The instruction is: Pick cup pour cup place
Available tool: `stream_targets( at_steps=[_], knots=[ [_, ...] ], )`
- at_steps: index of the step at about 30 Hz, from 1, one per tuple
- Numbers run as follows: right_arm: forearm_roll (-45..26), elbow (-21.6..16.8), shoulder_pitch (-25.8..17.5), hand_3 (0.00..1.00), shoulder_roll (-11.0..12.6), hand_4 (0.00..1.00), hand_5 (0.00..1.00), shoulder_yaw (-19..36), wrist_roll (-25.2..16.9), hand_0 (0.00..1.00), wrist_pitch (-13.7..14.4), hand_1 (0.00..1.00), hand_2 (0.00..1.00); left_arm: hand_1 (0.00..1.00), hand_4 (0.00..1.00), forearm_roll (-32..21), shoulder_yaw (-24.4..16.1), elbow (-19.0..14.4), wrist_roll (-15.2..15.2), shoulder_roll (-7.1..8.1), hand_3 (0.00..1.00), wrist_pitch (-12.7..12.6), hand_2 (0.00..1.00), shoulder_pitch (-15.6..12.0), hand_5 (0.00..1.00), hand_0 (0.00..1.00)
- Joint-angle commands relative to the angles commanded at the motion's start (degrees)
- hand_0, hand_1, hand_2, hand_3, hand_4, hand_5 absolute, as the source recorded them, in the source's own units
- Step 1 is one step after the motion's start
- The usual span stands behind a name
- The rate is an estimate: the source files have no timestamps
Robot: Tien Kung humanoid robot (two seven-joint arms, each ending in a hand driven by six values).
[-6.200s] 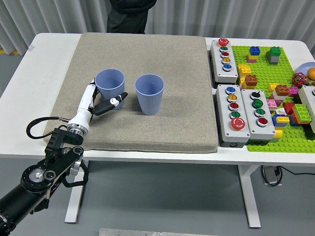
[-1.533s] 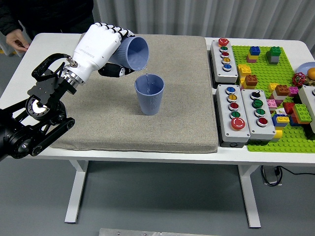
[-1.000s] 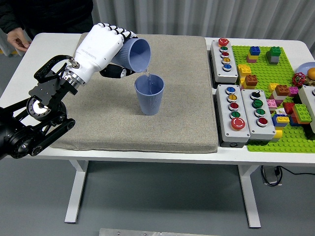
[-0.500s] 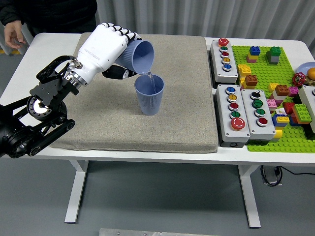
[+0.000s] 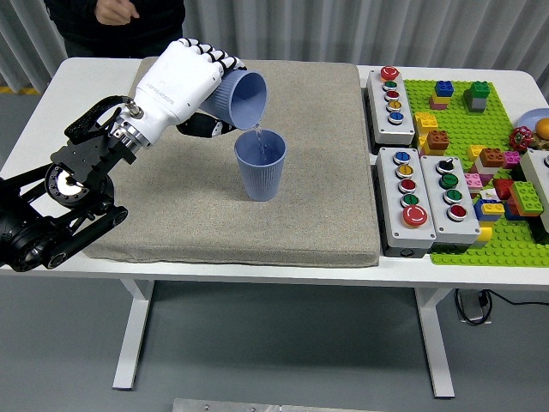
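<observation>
Head view: the robot's white left hand (image 5: 176, 81) reaches in from the left on a black arm and is wrapped around a blue-grey plastic cup (image 5: 238, 96), fingers (image 5: 208, 56) curled over its wall. This held cup is lifted off the mat and tipped on its side, its open mouth facing right and downward. A thin stream of clear liquid (image 5: 257, 135) runs from its lower lip into a second blue-grey plastic cup (image 5: 260, 166). The second cup stands upright on a beige-grey fabric mat (image 5: 283, 219), just below and to the right of the tipped one; the two cups are close but not touching.

The mat covers most of the white worktop (image 5: 34, 129). To its right sit three grey button boxes with coloured round buttons: one at the back (image 5: 391, 94), two side by side nearer the front (image 5: 407, 201) (image 5: 451, 197). Beyond them lies a green studded building-brick baseplate (image 5: 463, 129) carrying assorted coloured bricks (image 5: 493, 202).

At the far left edge of the worktop stands a person in dark clothing (image 5: 141, 24), with one hand (image 5: 112, 10) held in front of the body, above the worktop and touching nothing on it.

The robot's right arm is not visible.
</observation>
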State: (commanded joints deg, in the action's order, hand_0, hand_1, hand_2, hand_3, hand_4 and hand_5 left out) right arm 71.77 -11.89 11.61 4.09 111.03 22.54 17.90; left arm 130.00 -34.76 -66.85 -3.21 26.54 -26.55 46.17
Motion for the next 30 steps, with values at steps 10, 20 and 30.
stream_targets(
  at_steps=[10, 20, 30],
  knots=[
    [-0.6, 0.0, 0.2, 0.55, 0.0, 0.002, 0.19, -0.4, 0.0, 0.669, 0.1, 0.609, 0.556, 0.439, 0.71, 0.0, 2.5, 0.6, -0.2, 0.23, 0.483, 0.2, 0.472, 1.6, 0.182, 0.429],
    [-0.9, 0.0, 0.2, 0.55, 0.1, 0.002, 0.186, -0.5, -0.1, 0.669, 0.2, 0.609, 0.556, 0.441, 0.708, 0.0, 4.1, 0.6, -1.1, 0.71, 0.483, 0.0, 0.472, 2.7, 0.183, 0.43],
    [-1.2, 0.0, 0.3, 0.549, 0.1, 0.002, 0.184, -0.8, -0.2, 0.669, 0.2, 0.608, 0.556, 0.441, 0.707, 0.0, 4.3, 0.9, -1.4, 0.84, 0.484, -0.2, 0.472, 3.1, 0.183, 0.436]
  ],
)
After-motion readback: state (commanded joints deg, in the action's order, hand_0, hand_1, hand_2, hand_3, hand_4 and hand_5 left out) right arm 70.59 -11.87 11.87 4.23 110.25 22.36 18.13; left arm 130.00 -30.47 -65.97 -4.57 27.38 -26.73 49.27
